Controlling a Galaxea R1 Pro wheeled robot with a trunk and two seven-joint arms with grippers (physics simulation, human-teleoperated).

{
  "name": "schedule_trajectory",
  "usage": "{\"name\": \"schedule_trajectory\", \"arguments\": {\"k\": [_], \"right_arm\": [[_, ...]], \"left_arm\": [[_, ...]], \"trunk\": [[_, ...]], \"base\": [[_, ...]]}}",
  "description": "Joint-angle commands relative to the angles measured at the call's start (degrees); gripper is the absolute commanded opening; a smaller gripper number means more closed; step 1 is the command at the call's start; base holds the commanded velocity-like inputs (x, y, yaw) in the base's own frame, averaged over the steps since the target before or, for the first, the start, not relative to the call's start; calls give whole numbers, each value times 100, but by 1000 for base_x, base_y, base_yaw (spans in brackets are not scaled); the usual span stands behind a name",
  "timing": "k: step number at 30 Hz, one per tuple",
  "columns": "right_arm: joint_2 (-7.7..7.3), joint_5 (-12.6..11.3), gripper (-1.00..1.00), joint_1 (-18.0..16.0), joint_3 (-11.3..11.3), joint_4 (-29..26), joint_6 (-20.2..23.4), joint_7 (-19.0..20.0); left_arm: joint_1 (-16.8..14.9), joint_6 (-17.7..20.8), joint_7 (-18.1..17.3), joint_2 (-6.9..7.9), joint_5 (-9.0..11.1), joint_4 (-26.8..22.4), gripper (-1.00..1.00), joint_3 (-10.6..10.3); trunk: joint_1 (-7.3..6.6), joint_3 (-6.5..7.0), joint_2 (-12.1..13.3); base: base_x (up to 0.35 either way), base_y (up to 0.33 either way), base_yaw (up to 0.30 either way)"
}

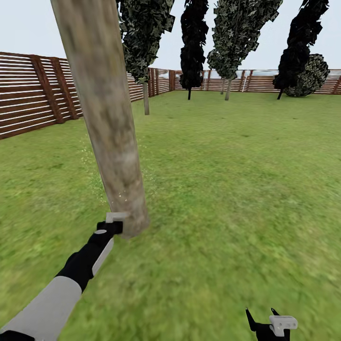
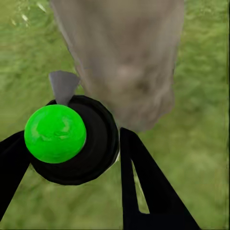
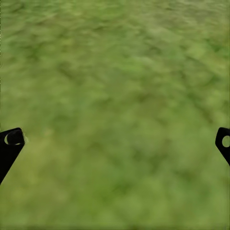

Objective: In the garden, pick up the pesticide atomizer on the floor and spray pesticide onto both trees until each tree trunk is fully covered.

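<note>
Standing on the grass, starting at the far left, a brown slatted wooden fence (image 1: 33, 90) runs along the lawn's edge and turns to close off the back of the garden. No brand, label or lettering can be read on anything.

Next comes the near tree trunk (image 1: 106, 123), a thick cylinder of mottled beige and grey bark leaning slightly across the head view, planted in blurry green grass (image 1: 227, 189). Fine pale specks of pesticide (image 1: 94, 187) hang in a thin scatter around its lower part, on both sides of the bark.

At the foot of the trunk the left arm reaches forward, and its left gripper (image 1: 113, 226) sits right up against the base. In the left wrist view the pesticide atomizer (image 2: 76, 141) shows as a round dark body with a bright green ball on top and a small grey nozzle piece pointing toward the bark. The black fingers (image 2: 143, 191) are clamped on either side of it, grasping it, with the trunk just beyond.

Further right, several dark-crowned trees (image 1: 237, 42) stand well back near the rear fence, beside a round dark bush (image 1: 308, 76).

At the lower right, the right gripper (image 1: 267, 322) hangs low over bare grass, its fingers spread wide apart with nothing between them.
</note>
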Motion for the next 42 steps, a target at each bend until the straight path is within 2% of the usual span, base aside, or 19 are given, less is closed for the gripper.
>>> {"name": "schedule_trajectory", "arguments": {"k": [1,3,5,7,11,12,17,19,20,22,24,25,28,31,33,35,37,39,42], "right_arm": [[0,0,100,0,0,0,0,0],[0,0,100,0,0,0,0,0],[0,0,100,0,0,0,0,0],[0,1,100,0,0,0,0,0],[6,5,100,0,0,4,0,0],[7,8,100,0,0,3,0,0],[6,4,100,0,0,2,0,0],[8,7,100,0,0,4,0,0],[9,8,100,0,0,5,0,0],[9,7,100,0,0,7,0,0],[8,7,100,0,0,7,1,0],[8,8,100,0,0,8,0,0],[8,8,100,0,0,7,0,0],[9,6,100,0,0,8,0,0],[9,2,100,0,0,5,0,0],[9,1,100,0,0,4,0,0],[9,4,100,0,0,4,0,0],[9,7,100,0,0,6,0,0],[9,4,100,0,0,5,0,0]], "left_arm": [[1,55,-21,-35,-11,-72,-100,25],[1,432,-43,-404,-47,-344,-100,29],[-6,507,-48,-563,-61,-383,-100,-5],[-32,524,-54,-483,-68,-377,-100,18],[-83,531,-533,238,-38,-375,-100,157],[-111,530,-584,315,-47,-376,-100,262],[-145,552,-601,94,-70,-619,-100,282],[-230,1102,-564,-131,-105,-1045,-100,283],[-355,1350,-554,-155,-183,-1136,-100,295],[-563,1516,-549,-47,-259,-1187,-100,334],[-607,1539,-564,417,-258,-1192,-100,406],[-608,1543,-577,505,-254,-1195,-100,450],[-597,1550,-597,457,-238,-1255,-100,417],[-594,1708,-597,60,-243,-1438,-100,88],[-601,1863,-596,-21,-247,-1544,-100,63],[-604,1901,-601,57,-258,-1565,-100,197],[-605,1916,-610,344,-229,-1568,-100,570],[-602,1920,-612,559,-234,-1570,-100,710],[-568,1918,-605,524,-242,-1611,-100,664]], "trunk": [[0,0,0],[0,0,0],[0,0,0],[0,0,0],[0,0,0],[0,0,0],[0,0,0],[0,0,0],[0,0,0],[0,0,0],[0,0,0],[0,0,0],[0,0,0],[0,0,0],[0,0,0],[0,0,0],[0,0,0],[0,0,0],[0,0,0]], "base": [[0,0,0],[0,0,0],[0,0,0],[0,0,0],[0,0,0],[0,0,0],[-104,0,0],[-11,0,0],[-3,0,0],[-1,0,0],[0,0,0],[0,0,0],[0,0,0],[0,0,0],[0,0,0],[0,0,0],[0,0,0],[0,0,0],[0,0,0]]}}
